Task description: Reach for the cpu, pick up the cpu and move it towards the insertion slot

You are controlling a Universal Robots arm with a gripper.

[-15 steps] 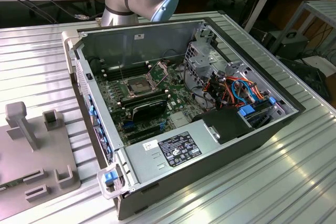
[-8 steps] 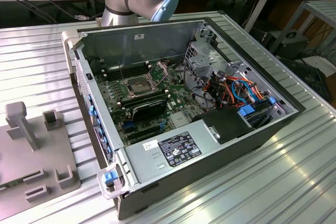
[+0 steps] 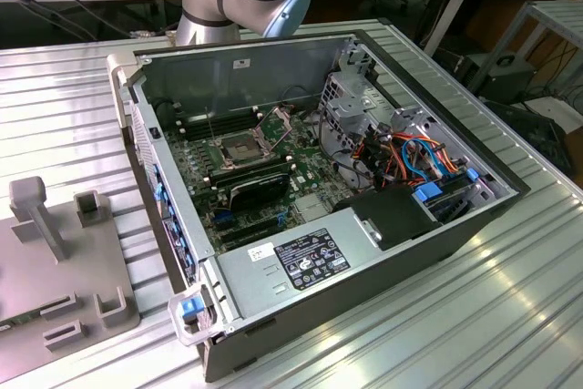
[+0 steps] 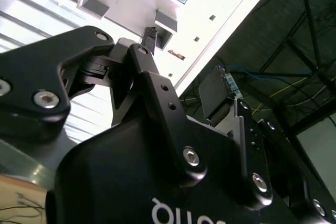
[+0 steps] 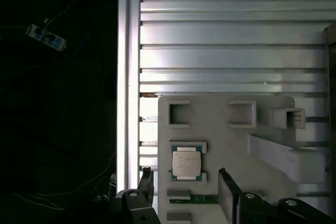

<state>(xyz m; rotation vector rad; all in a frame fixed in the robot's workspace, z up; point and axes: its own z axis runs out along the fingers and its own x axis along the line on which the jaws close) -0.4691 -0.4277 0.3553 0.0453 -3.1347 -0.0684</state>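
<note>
Edges on opposite sides look the safest hold for the cpu (image 5: 186,162), thin, light, rigid and likely delicate underneath, lying unheld in a recess of the grey holder (image 5: 226,150) ahead of the spread-open gripper (image 5: 185,178).

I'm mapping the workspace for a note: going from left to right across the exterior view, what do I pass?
grey fixture plate → insertion slot → metal drive cage → orange and blue cables

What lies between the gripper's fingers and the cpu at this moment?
Nothing. In the first wrist view the open gripper frames the cpu, which lies uncovered on the grey fixture plate; the stretch is bare.
</note>
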